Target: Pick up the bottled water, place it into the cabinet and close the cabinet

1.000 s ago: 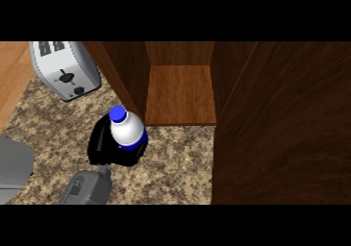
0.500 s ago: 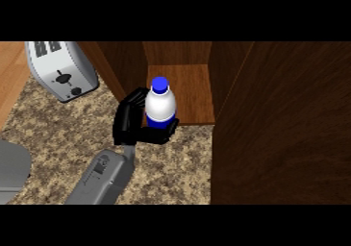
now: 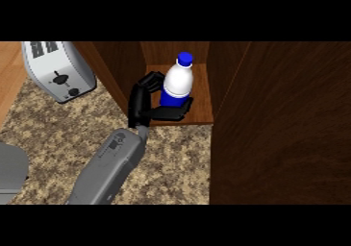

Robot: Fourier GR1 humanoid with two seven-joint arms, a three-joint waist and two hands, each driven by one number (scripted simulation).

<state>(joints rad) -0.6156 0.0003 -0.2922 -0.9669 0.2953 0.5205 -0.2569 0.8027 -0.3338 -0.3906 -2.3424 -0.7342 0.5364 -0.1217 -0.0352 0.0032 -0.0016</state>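
In the head view, a black hand point(image 3: 151, 98) on a grey forearm, its side unclear, curls its fingers round the white plastic water bottle with a blue cap and label point(image 3: 179, 82). It holds the bottle upright over the floor of the dark wooden cabinet point(image 3: 195, 114), inside its opening. Picking up looks done; releasing and closing remain. The bottle's base is hidden, so contact with the shelf cannot be told. No second hand shows. The silver toaster point(image 3: 57, 71) stands left on the speckled counter point(image 3: 178, 158).

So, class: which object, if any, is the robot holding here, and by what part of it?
The bottled water, gripped around its lower body by the one hand in view; which hand it is cannot be told.
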